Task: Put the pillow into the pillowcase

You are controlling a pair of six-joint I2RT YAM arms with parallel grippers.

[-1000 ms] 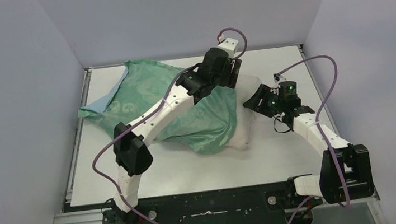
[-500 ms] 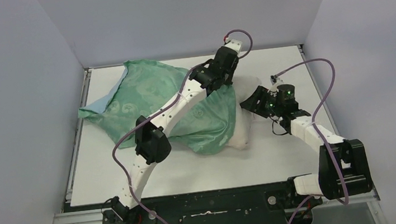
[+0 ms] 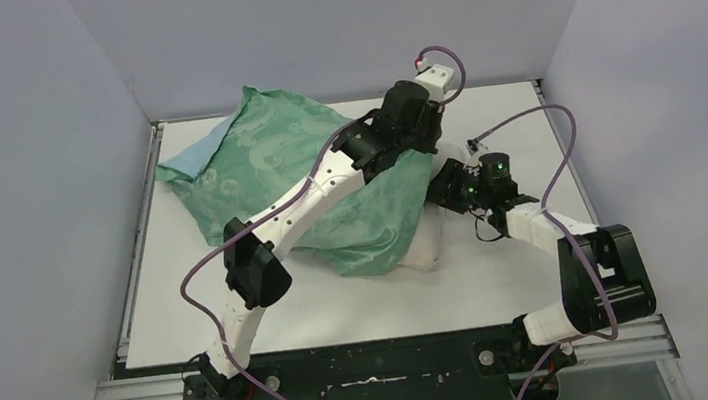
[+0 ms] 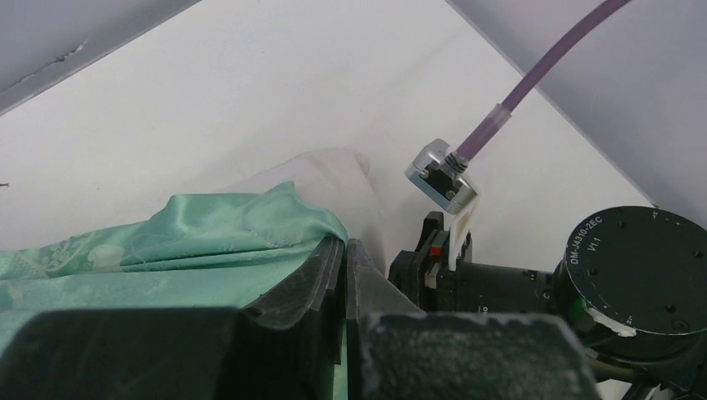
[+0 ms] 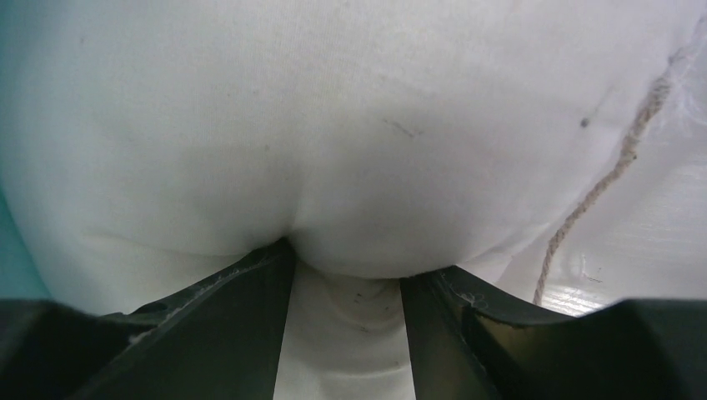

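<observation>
The teal damask pillowcase lies bunched over the off-white pillow, whose near right end sticks out from under it. My left gripper is shut on the pillowcase's edge near the far middle of the table. In the left wrist view the jaws meet with teal cloth pinched between them, and a pillow corner shows behind. My right gripper presses into the pillow's right end. In the right wrist view the gripper has a bulge of the pillow squeezed between its fingers.
The white table is boxed in by grey walls on the left, back and right. A light blue flap of the pillowcase hangs out at the far left. The two wrists sit close together, with the right wrist motor just beside my left jaws.
My left gripper has shut on the pillowcase edge and pulled the cloth up and to the right. The right gripper has slid left, deeper into the pillow's end.
</observation>
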